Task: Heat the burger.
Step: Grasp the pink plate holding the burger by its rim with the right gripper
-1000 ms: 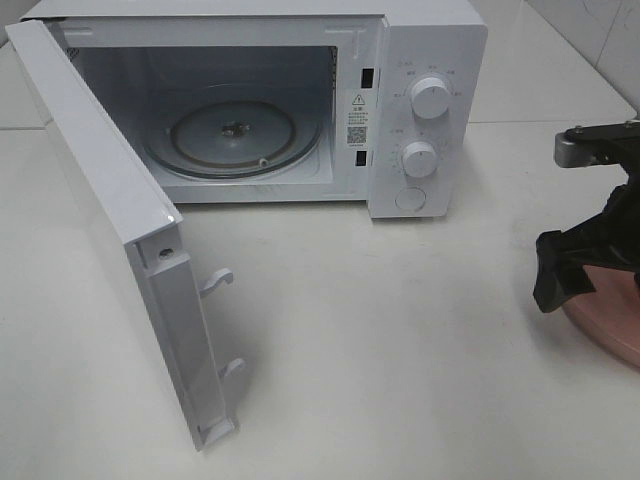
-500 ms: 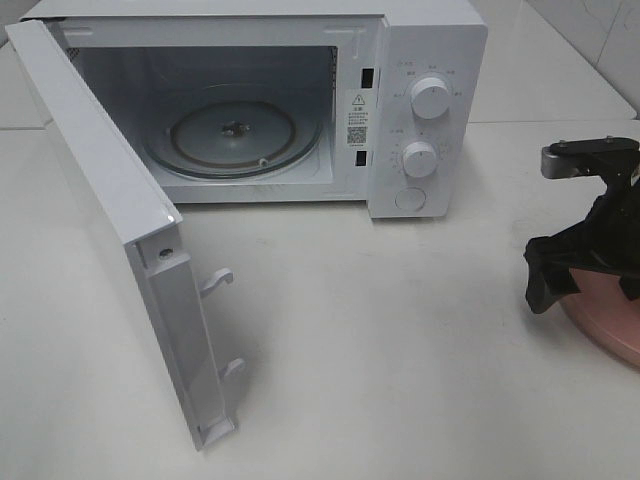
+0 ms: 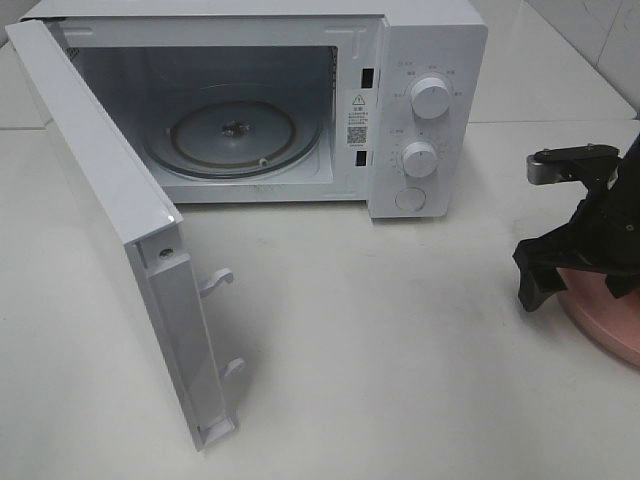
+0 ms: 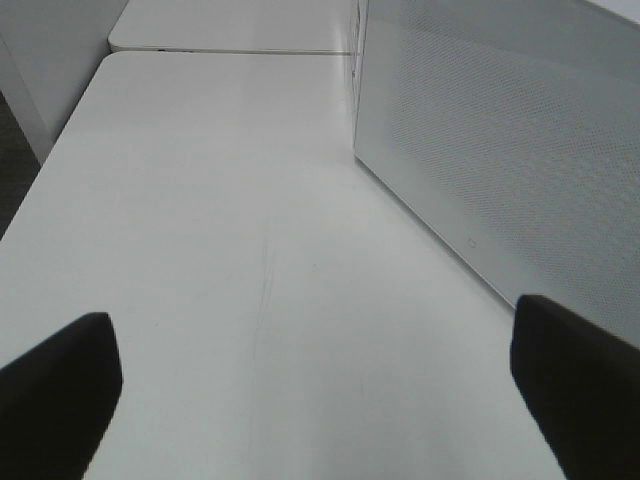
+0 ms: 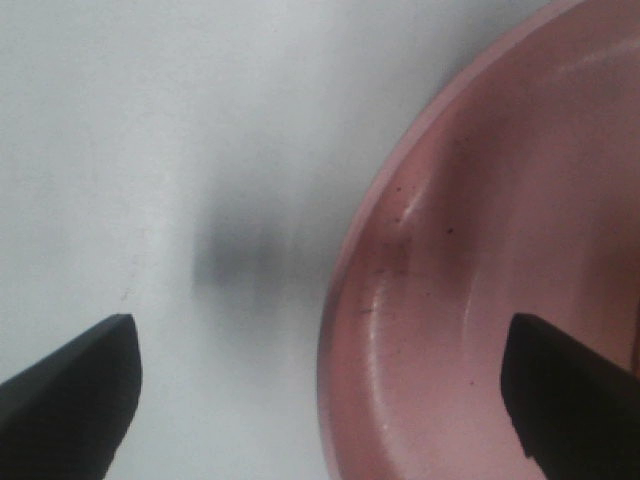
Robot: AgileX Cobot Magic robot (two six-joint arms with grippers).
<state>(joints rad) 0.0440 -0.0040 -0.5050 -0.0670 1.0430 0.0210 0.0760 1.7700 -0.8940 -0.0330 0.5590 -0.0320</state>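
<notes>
Hovering astride plate rim: right tool

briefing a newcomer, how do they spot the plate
From the white microwave, look right across the table to the black right gripper. Partly under it lies the plate, round with a raised rim, the only pink thing on the white surface.

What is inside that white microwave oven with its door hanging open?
Only a round glass turntable lies on the floor of the white microwave oven, with no food on it. The open white door hides the cavity's left wall and near corner.
</notes>
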